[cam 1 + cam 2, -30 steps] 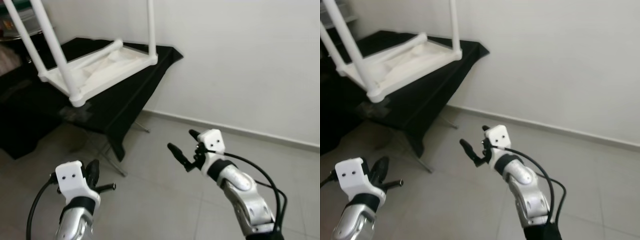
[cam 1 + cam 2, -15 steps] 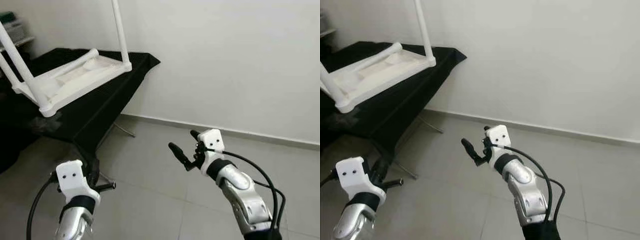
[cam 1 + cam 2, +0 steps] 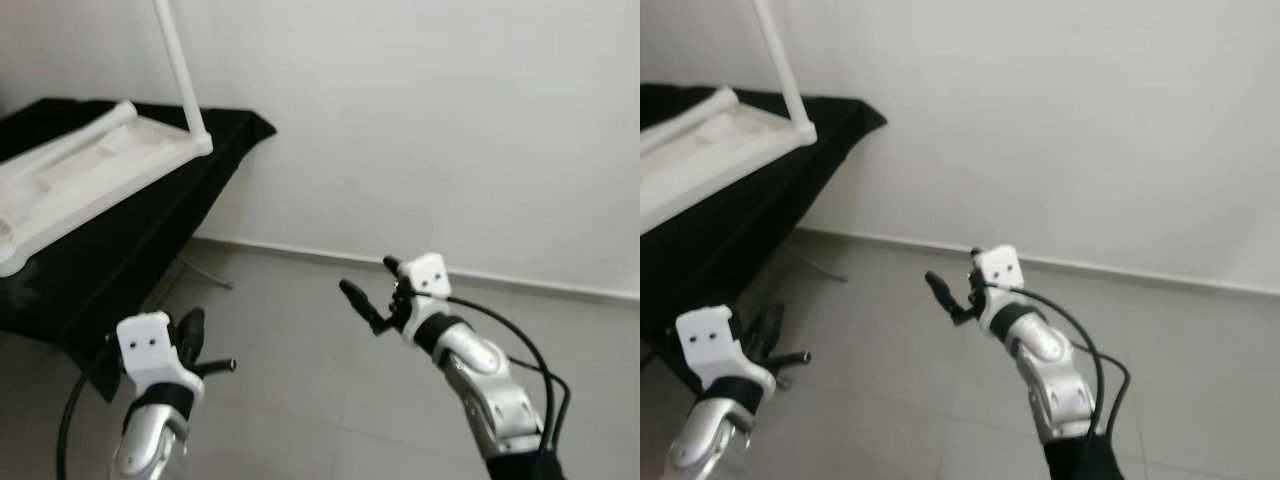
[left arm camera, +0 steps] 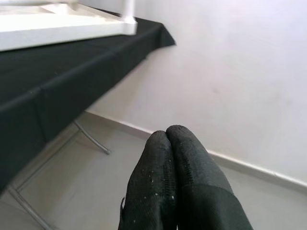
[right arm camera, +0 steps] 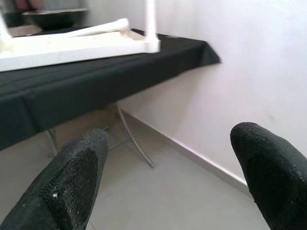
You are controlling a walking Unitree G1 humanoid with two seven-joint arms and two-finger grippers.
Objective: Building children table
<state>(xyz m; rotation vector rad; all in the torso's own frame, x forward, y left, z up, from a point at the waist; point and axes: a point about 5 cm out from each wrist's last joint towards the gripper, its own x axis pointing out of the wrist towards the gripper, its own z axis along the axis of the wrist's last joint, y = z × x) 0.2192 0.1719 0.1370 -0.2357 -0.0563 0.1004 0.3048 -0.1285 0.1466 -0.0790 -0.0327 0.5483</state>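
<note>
Upturned white table (image 3: 80,185), black-draped stand (image 3: 120,250)

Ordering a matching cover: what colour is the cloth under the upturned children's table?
Black cloth, plain; clearest in the right wrist view.

no readable text, labels or numbers anywhere.
</note>
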